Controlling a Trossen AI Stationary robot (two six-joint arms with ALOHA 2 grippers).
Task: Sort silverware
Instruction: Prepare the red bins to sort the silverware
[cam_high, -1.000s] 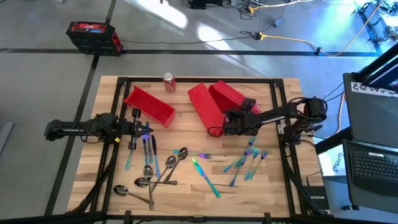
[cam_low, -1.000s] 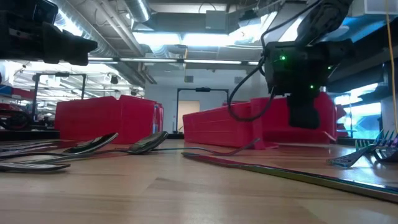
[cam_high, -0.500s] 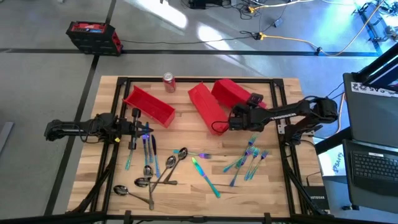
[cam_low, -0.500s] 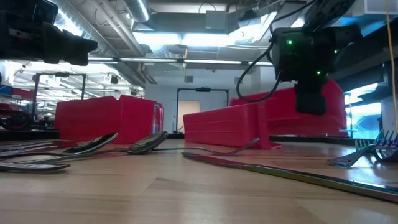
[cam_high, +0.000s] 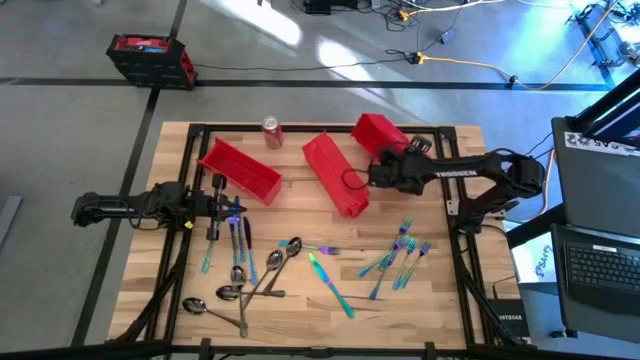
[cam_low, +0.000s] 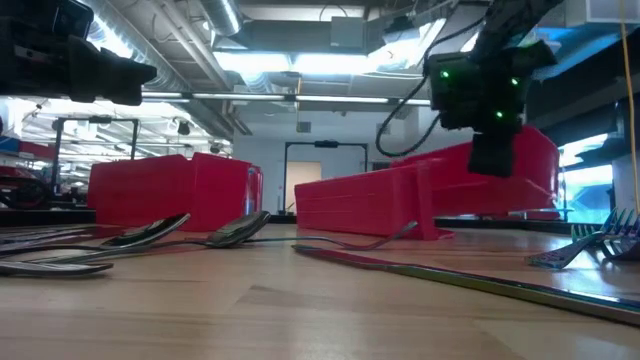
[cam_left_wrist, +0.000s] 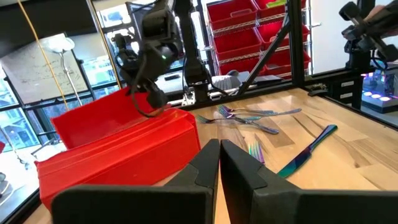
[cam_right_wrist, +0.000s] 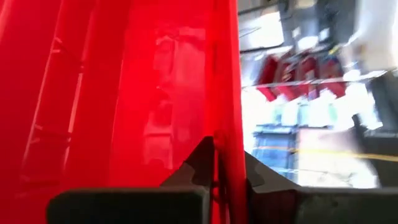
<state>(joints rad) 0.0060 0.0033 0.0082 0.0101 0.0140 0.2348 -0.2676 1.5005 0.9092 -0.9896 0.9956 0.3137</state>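
- Pale wooden slat table (cam_high: 300, 310) inside a black frame, grey floor with cables beyond 12 o'clock.
- Right gripper (cam_high: 377, 170) pinched shut on the thin wall of a long red plastic bin (cam_high: 379, 134), at about 1 o'clock from table centre; bin tilted and lifted at that end.
- Loose iridescent teal-purple forks (cam_high: 402, 255) lying at 6 o'clock from that gripper, close together, long axes roughly 1 to 7 o'clock; right arm clearly nearer.
- Iridescent knife (cam_high: 329, 283) near table centre, axis 11 to 5 o'clock.
- Silver spoons (cam_high: 250, 280) at 7 o'clock from centre, nearer the left arm.
- Left gripper (cam_high: 220, 206) at 9 o'clock, fingers closed, nothing held, above more teal pieces (cam_high: 238, 238).
- Second red bin (cam_high: 334, 173) at centre rear and third red bin (cam_high: 240, 169) at 11 o'clock: no silverware seen inside.
- Red soda can (cam_high: 271, 132) upright at 12 o'clock.
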